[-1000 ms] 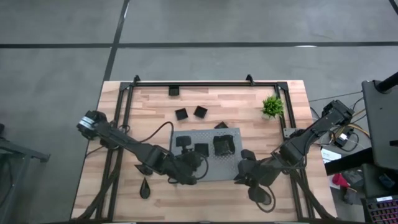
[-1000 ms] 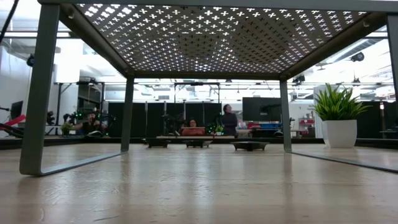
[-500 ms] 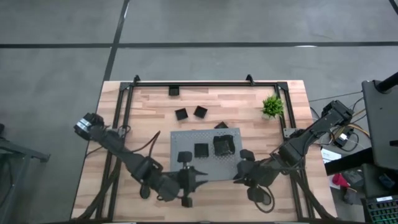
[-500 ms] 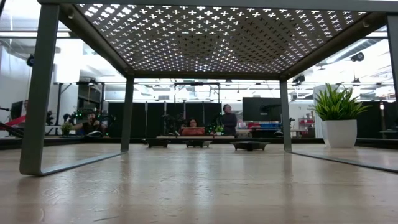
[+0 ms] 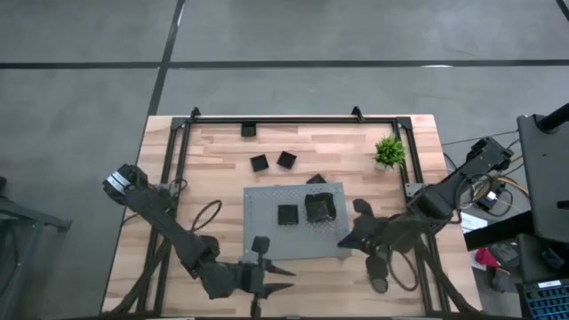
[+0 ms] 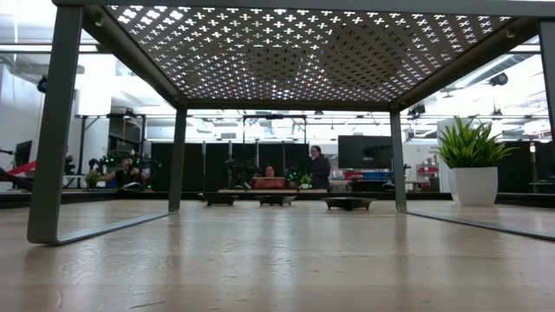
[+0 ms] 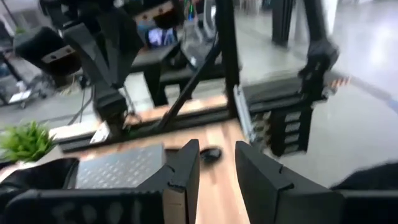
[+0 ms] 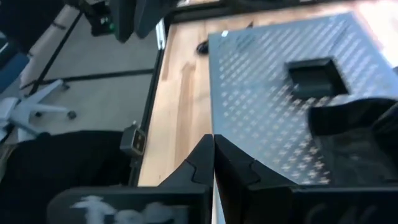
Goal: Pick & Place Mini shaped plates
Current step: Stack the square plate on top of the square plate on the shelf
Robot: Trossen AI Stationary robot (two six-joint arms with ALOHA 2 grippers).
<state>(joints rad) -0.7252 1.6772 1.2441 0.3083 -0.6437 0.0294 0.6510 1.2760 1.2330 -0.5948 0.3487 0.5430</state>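
The left gripper (image 5: pixel 283 277) hangs over the table's near edge with fingers spread and nothing between them. The right gripper (image 5: pixel 345 240) sits at the grey perforated board (image 5: pixel 267 231)'s near right corner, fingers pressed together. Just beyond it two mini shaped plates (image 5: pixel 288 214) lie on the board; their outlines stand apart, black on grey. I can read no writing anywhere.
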